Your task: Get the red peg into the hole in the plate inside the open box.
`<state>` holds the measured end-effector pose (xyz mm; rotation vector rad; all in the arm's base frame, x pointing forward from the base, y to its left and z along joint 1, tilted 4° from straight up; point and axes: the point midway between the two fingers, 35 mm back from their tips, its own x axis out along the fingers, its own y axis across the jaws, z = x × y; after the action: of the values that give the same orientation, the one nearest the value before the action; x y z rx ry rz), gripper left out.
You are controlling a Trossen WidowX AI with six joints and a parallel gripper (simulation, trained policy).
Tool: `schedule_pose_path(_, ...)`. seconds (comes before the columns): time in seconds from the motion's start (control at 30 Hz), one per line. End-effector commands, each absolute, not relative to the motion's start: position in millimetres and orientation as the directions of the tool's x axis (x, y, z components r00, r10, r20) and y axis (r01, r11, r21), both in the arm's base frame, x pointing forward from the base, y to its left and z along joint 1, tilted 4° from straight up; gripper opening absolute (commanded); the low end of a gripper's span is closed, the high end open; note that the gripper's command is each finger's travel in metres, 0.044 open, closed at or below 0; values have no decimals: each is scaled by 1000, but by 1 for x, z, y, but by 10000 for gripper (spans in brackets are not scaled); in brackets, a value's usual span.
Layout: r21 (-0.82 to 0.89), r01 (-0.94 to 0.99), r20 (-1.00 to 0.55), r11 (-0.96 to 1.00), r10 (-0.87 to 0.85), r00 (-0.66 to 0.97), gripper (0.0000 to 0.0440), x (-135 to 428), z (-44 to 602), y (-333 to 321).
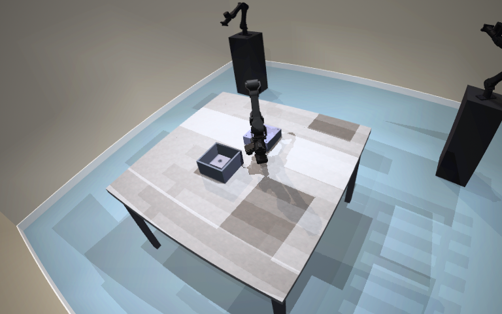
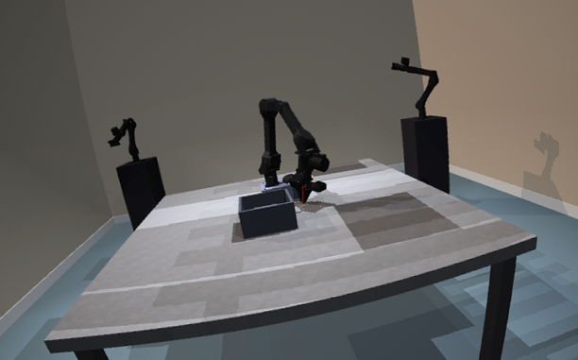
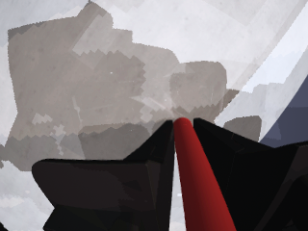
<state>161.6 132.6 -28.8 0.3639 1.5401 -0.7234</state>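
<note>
The red peg (image 2: 303, 194) (image 3: 199, 183) is between the fingers of my gripper (image 2: 303, 200) (image 3: 183, 125), which is shut on it. The peg leans slightly in the exterior view. The gripper is low over the table, to the right of the open box; whether the peg's lower end touches the table cannot be told. The dark blue-grey open box (image 1: 211, 171) (image 2: 268, 222) stands on the table. The pale plate (image 1: 224, 157) at its bottom shows a dark round hole (image 1: 219, 160), with no peg in it. The peg is hidden behind the hand in the top view.
A lavender block (image 1: 274, 134) sits at the arm's base, behind the gripper. The box's right wall stands close to the hand. The table (image 1: 177, 210) (image 2: 169, 305) bears everything. Two other arms on black pedestals (image 1: 248, 59) (image 2: 142, 191) stand beyond it.
</note>
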Motion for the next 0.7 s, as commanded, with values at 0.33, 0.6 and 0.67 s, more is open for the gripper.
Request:
schedule_pose_path(0.33,-180,641,-975,746,-219,-19,0,194,17,132)
schedule_pose_path(0.6,-148,674,-972,724,-232,35,0,216,52,125)
schedule_pose_path(0.67,-139,688,-971,712,-236,47,0,223,60,122)
